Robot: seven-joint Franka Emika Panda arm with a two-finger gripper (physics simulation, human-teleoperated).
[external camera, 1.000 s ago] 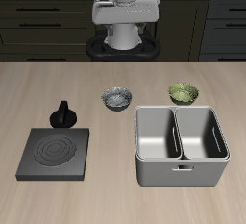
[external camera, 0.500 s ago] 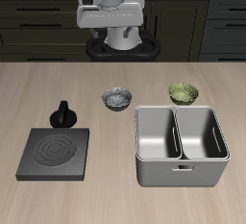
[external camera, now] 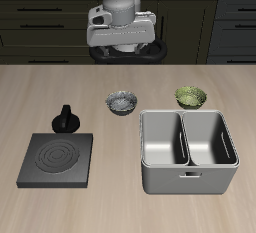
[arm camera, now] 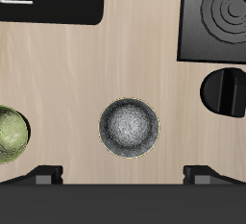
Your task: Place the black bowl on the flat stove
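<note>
The black bowl stands upright on the table, dark outside with a grey speckled inside, behind the grey bin. It also shows in the wrist view, centred between my fingers. The flat stove lies nearer the table's front edge, with ring marks and its black knob at its back edge. Part of the stove and the knob show in the wrist view. My gripper hangs high above the table, farther back than the bowl. It is open and empty, with fingertips set wide apart.
A grey two-compartment bin stands beside the stove, near the table's front; its edge shows in the wrist view. A green patterned bowl sits behind the bin, beside the black bowl, and shows in the wrist view.
My hand has shifted sideways and come lower and forward, toward the black bowl. Nothing on the table has moved.
</note>
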